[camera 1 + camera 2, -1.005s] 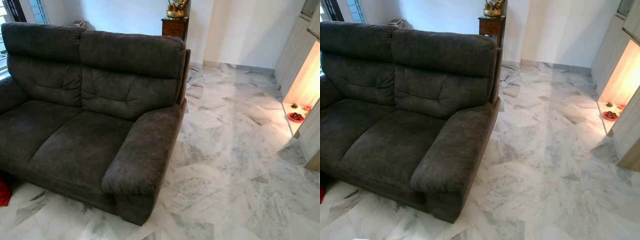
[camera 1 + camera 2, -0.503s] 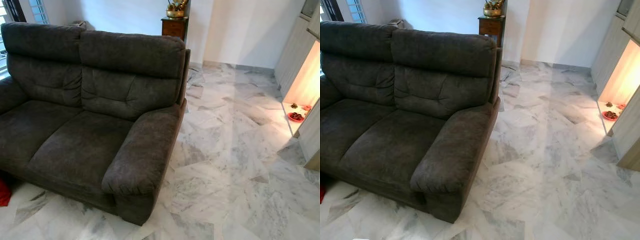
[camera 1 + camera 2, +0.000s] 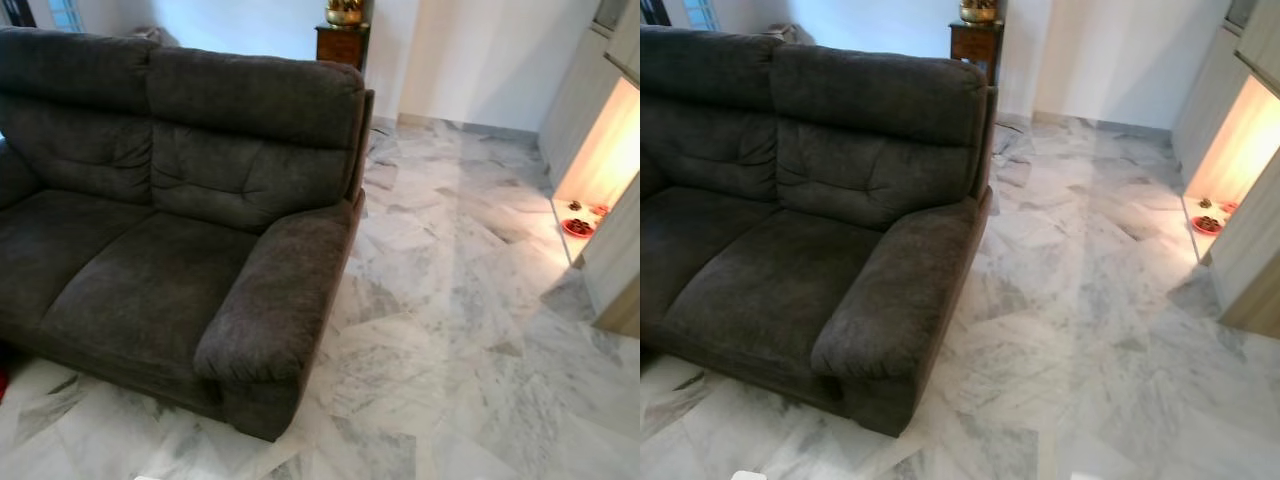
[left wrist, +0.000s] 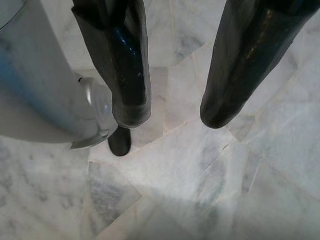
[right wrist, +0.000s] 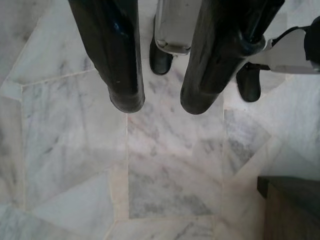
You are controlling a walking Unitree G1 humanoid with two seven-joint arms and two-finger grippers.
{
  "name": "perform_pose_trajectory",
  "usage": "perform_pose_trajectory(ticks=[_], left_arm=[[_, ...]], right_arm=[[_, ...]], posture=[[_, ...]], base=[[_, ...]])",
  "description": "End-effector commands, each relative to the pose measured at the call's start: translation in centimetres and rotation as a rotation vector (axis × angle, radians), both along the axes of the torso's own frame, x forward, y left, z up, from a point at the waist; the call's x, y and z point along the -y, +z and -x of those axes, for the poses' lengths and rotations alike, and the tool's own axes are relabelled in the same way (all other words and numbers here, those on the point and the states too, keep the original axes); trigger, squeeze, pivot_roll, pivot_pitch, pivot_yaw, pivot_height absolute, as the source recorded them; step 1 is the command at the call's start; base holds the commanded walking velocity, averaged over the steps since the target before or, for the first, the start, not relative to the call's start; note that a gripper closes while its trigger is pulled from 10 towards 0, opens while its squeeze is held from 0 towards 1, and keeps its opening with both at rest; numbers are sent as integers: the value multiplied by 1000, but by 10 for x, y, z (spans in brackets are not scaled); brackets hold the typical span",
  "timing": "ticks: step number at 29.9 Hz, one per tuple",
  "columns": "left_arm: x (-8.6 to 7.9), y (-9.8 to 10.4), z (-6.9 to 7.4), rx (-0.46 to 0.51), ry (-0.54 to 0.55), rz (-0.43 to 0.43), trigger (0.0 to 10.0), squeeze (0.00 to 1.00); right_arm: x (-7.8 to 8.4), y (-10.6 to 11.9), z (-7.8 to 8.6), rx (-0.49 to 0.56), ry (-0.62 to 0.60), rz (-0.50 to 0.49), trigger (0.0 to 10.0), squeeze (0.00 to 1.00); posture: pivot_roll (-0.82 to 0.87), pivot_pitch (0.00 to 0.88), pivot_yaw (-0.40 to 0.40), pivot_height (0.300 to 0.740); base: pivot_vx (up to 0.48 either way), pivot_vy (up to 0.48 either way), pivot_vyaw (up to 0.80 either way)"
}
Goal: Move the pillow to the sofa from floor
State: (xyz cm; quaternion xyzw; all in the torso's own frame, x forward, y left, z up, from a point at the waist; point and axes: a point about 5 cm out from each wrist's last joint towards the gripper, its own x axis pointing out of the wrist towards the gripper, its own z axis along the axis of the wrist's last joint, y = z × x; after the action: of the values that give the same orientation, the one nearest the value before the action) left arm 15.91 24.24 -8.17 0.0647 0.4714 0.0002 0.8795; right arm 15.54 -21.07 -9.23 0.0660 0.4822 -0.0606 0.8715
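- Red sliver at the very edge of the left eye view, low on the floor beside the front base of the sofa; too little showing to tell whether it is the pillow.
- Dark grey two-seat sofa to the robot's left, with a plump backrest in two halves and a broad padded armrest on the near end.
- White and grey marble floor running from the sofa's foot out to the right and back to the far wall.
- Left end effector hanging over the marble, its two black fingers spread wide with bare tile between them, gripping nothing.
- Silver limb and a black foot beside those fingers in the left wrist view.
- Right end effector likewise pointed down at the floor, fingers parted by a narrower gap and holding nothing.
- Two black feet on the tiles beyond the right fingertips, and a dark wooden corner at the edge of that view.
- Small wooden cabinet against the wall behind the sofa's right end, a brass bowl on top.
- Warmly lit recess low in the right-hand wall, a red dish on its floor.
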Motion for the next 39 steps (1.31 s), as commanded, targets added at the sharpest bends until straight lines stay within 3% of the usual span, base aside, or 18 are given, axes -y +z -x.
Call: perform_pose_trajectory(ticks=[1, 20, 39], left_arm=[[-1, -1, 3, -25, -25, -11, 10000, 0], [4, -5, 9, -42, -4, 5, 10000, 0], [-2, -7, 16, -74, 2, -9, 10000, 0]], right_arm=[[1, 3, -8, 24, -5, -1, 10000, 0], [4, 2, -3, 24, -43, -12, 10000, 0], [2, 1, -3, 20, -52, 0, 10000, 0]], posture=[[78, 1, -18, 740], [85, 34, -17, 740], [89, 42, -11, 740]], base=[[0, 0, 0], [0, 0, 0], [0, 367, 0]])
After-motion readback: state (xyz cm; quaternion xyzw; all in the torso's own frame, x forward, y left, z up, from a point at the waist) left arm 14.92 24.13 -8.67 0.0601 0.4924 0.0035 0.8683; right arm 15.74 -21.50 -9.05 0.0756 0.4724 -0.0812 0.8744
